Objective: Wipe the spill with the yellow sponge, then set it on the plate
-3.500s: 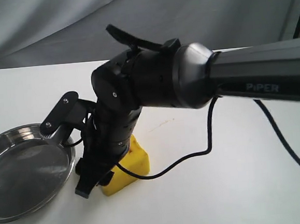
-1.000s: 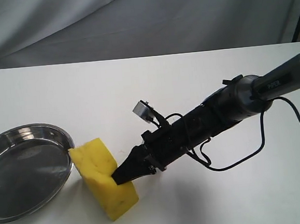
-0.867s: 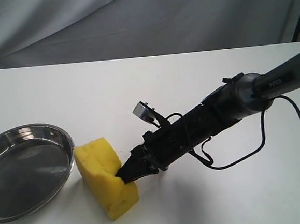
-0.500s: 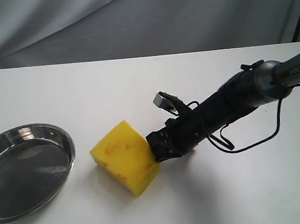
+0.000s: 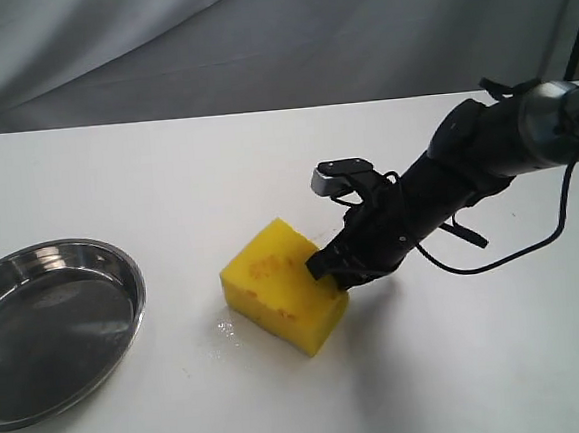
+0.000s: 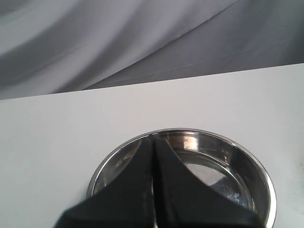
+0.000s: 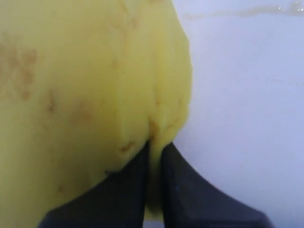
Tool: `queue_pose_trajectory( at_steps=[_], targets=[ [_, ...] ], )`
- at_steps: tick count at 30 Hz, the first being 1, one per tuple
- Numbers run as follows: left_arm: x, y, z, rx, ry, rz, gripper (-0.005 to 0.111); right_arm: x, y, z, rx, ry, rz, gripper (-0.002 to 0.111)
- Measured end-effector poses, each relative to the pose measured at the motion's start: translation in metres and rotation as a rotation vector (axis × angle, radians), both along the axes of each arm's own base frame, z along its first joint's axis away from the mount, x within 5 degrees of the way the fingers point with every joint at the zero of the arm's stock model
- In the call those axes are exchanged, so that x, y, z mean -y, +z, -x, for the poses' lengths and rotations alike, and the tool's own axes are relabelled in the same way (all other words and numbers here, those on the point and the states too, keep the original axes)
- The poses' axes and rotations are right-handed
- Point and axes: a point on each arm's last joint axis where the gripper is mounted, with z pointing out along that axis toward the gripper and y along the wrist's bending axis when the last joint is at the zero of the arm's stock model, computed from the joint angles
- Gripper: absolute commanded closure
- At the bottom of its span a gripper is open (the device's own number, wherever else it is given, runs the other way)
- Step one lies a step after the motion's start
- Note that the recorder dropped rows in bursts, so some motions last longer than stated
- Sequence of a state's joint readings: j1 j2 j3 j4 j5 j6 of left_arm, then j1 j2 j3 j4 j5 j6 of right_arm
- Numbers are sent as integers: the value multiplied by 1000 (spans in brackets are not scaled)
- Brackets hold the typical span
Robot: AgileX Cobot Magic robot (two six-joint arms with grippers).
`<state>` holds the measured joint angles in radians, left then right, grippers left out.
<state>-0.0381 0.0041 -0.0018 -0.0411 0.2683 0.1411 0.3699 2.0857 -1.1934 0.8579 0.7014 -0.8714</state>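
Right gripper (image 5: 321,267) clamped narrow on a pinch of the yellow sponge (image 5: 273,286) at its right edge, sponge resting on the white table (image 5: 166,176) mid-scene, well right of the plate (image 5: 125,268); left gripper (image 6: 153,149) jaws pressed together, empty, pointing toward the plate.

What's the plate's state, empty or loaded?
Empty: the plate shows only bare steel in both views. The sponge sits on the table apart from it, pinched in the right gripper.

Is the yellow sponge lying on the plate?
No, the yellow sponge sits on the white table, apart from the plate, held by the right gripper.
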Motion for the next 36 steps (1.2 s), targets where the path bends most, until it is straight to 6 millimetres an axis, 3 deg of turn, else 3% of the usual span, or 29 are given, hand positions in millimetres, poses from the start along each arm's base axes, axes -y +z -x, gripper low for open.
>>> queue_pose_trajectory(
  at_steps=[4,10,15,25,28,29,36],
  targets=[
    [0,0,0,0,0,0,107,4,1,-4,45,0,28,61],
    [0,0,0,0,0,0,107,5,3,-4,54,4,34,45],
    [0,0,0,0,0,0,107,8,14,-6,120,26,62,45],
    [0,0,0,0,0,0,107,9,77,-2,338,53,54,49],
    [0,0,0,0,0,0,107,-3,90,7,393,116,62,52],
    [0,0,0,0,0,0,107,-17,92,15,421,180,73,53],
    [0,0,0,0,0,0,107,-65,89,50,499,405,135,54]
  ],
)
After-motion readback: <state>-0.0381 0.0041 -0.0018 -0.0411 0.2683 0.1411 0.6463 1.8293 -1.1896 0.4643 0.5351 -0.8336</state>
